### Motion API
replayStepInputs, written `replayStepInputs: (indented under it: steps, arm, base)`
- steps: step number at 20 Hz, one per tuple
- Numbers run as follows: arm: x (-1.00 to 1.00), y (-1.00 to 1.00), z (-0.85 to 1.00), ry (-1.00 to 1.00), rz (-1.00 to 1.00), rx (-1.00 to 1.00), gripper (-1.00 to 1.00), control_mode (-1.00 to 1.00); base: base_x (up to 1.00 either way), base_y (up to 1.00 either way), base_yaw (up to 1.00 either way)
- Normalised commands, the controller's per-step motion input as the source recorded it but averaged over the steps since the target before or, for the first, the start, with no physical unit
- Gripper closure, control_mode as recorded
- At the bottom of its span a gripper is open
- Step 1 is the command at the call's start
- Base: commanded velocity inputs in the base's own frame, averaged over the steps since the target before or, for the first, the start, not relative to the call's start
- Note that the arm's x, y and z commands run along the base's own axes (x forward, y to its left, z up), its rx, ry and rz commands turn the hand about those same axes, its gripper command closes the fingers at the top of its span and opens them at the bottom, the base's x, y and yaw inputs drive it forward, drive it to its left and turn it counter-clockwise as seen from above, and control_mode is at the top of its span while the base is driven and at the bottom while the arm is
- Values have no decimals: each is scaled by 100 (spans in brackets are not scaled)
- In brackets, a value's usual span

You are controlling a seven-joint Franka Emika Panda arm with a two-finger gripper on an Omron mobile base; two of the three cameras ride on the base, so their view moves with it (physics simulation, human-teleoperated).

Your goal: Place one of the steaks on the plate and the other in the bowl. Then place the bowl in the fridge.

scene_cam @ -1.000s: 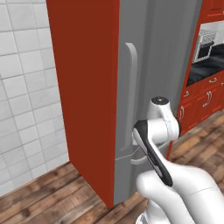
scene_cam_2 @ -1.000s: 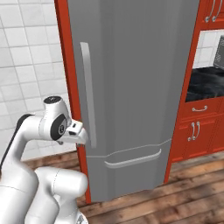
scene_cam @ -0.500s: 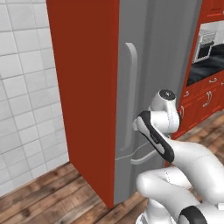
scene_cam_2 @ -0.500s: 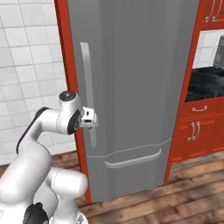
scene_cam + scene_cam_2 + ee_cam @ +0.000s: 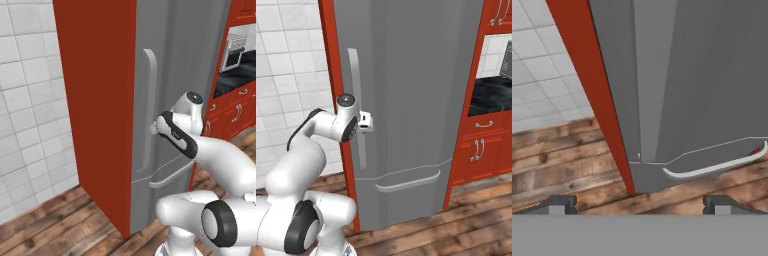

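Note:
The fridge (image 5: 185, 75) (image 5: 416, 100) (image 5: 712, 75) stands tall and grey with a red side panel, and its door is shut. Its long vertical handle (image 5: 149, 100) (image 5: 356, 100) (image 5: 646, 75) runs down the door's left edge. My gripper (image 5: 155, 129) (image 5: 367, 122) is held close in front of the lower part of that handle, apart from it. In the hand view the gripper (image 5: 641, 204) is open, its two tips set wide with nothing between them. The steaks, the plate and the bowl are out of view.
A curved handle (image 5: 170, 175) (image 5: 406, 182) (image 5: 712, 167) crosses the fridge's lower drawer. Red cabinets (image 5: 481, 150) (image 5: 235, 112) and a dark counter (image 5: 491, 95) stand to the right. A white tiled wall (image 5: 30, 125) is on the left, above a wooden floor (image 5: 562, 160).
The arm has swung forward and up, bringing the hand from a little lower by the fridge door to just in front of the fridge's vertical handle. The jaws stayed open.

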Motion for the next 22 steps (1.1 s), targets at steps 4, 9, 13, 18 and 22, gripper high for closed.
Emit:
replayStepInputs:
  steps: [4,9,13,18,22]
  arm:
    - [31,0,0,-22,8,0,-100,-100]
    - [39,0,1,-11,3,0,-100,-100]
    - [31,6,16,12,0,-2,-100,-100]
    - [25,0,3,0,1,2,-100,-100]
    - [26,6,0,-1,1,0,-100,-100]
  base:
    - [0,0,0]
    - [0,0,0]
    - [0,0,0]
    - [0,0,0]
    - [0,0,0]
